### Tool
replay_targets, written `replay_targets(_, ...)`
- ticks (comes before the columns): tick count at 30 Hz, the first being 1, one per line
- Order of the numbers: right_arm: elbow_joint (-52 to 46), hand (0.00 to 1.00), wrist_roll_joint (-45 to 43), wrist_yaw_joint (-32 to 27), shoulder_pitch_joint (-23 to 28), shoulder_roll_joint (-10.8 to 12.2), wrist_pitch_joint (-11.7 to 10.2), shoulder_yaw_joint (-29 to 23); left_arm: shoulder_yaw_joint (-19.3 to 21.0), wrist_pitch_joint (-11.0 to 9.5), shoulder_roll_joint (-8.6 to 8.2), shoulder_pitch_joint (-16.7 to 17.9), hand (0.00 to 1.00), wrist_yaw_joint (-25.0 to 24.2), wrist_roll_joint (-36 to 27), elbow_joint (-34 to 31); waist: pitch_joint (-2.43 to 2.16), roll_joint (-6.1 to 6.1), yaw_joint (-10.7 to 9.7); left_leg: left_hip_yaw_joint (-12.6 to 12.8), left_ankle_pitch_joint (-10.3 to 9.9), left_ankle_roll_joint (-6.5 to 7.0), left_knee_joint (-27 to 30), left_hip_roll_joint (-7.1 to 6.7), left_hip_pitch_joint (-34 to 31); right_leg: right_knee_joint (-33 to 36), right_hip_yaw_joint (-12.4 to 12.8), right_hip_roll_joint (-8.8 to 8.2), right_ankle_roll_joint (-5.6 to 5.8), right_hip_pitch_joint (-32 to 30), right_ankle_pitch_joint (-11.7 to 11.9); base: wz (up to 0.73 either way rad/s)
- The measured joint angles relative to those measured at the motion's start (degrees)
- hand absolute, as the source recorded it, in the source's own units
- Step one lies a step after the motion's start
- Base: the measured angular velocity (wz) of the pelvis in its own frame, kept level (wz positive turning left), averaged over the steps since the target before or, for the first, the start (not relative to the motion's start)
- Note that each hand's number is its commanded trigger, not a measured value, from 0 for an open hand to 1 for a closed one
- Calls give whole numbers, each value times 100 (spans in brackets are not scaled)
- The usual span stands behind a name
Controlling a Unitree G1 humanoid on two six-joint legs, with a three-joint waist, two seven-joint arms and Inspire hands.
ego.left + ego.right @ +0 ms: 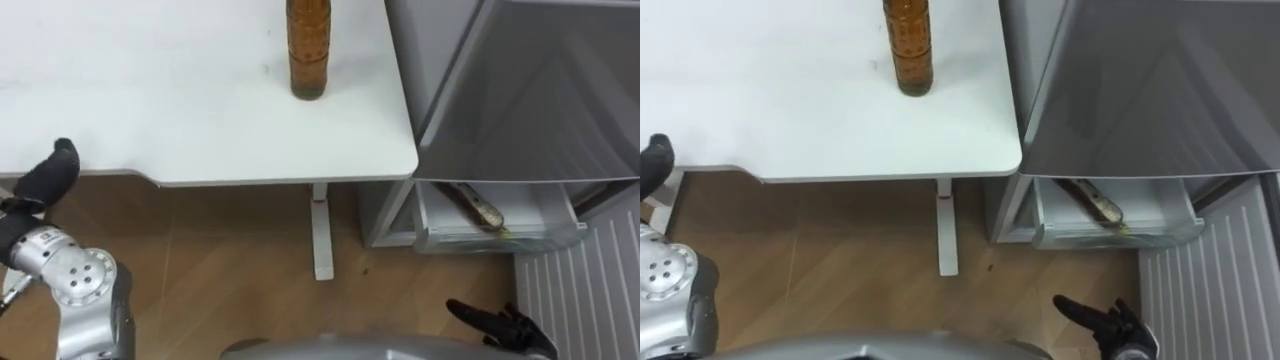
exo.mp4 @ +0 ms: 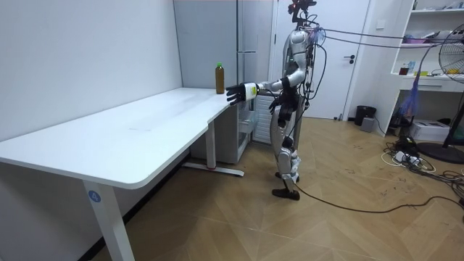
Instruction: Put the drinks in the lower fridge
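A brown drink bottle stands upright on the white table, near its right edge. A second bottle lies in the open lower fridge drawer. My left hand is open at the table's front edge, far left of the standing bottle and apart from it. In the room view that hand reaches out over the table end, just short of the bottle. Low beside the fridge, my right hand hangs open and holds nothing.
The grey fridge stands right of the table, its ribbed lower door swung open at the right. A white table leg stands under the table's right end on the wood floor. I stand at the table's end by the fridge.
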Motion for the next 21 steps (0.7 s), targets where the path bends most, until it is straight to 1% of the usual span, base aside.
replay_targets(1,38,0,-24,4,-5,3,-1,-1,0,0,1,0,0,4,67,-137,0,0,-1,-8,0,0,-7,-1,1,-2,-6,-1,0,4,0,6)
replay_targets(3,134,0,-114,52,-7,24,-7,-53,-7,-48,77,-2,0,-9,343,-524,4,14,-26,-79,0,0,-46,-16,13,-67,-50,-5,1,78,0,11)
replay_targets(4,173,0,-125,68,-8,27,-19,-61,-7,-53,97,-7,0,-25,421,-589,2,20,-36,-112,0,1,-56,-25,27,-104,-57,-6,1,105,0,9)
replay_targets(5,209,0,-123,83,-5,27,-20,-83,-7,-55,102,-16,0,-46,582,-717,13,46,-34,-139,-1,2,-63,-30,53,-105,-63,-6,1,134,0,5)
replay_targets(7,215,0,-121,97,-7,28,-22,-104,-13,-56,101,-22,0,-94,627,-1051,22,91,-50,-150,-2,2,-71,-31,72,-106,-71,-5,1,172,0,0)
replay_targets(8,220,0,-114,116,-10,28,-23,-101,-16,-66,101,-42,0,-138,631,-1106,27,101,-61,-153,-2,2,-70,-31,75,-106,-77,-5,1,186,0,5)
replay_targets(10,341,0,-104,263,-72,37,-27,-97,-47,-78,100,-86,0,-286,630,-1329,31,116,-143,-235,-1,2,-58,-43,58,-111,-152,-16,5,205,-3,16)
replay_targets(14,498,0,-70,337,-225,40,-31,-96,-167,-112,102,-86,0,-506,624,-1524,46,101,-197,-309,1,4,-56,-69,66,-134,-155,-24,11,202,-10,4)
replay_targets(17,507,0,-83,392,-296,42,-30,-93,-417,-112,103,-98,0,-759,612,-1602,36,75,-229,-319,2,5,-54,-80,52,-187,-155,-26,13,212,-9,0)
replay_targets(19,593,0,-132,434,-408,42,-34,-94,-546,-110,102,-111,0,-994,612,-1598,38,63,-287,-320,2,6,-55,-80,48,-194,-156,-26,13,210,-10,0)
replay_targets(21,788,0,-165,482,-565,46,-33,-93,-709,-86,101,-112,0,-1383,598,-1585,44,43,-357,-327,2,6,-56,-78,66,-192,-150,-26,16,205,-12,0)
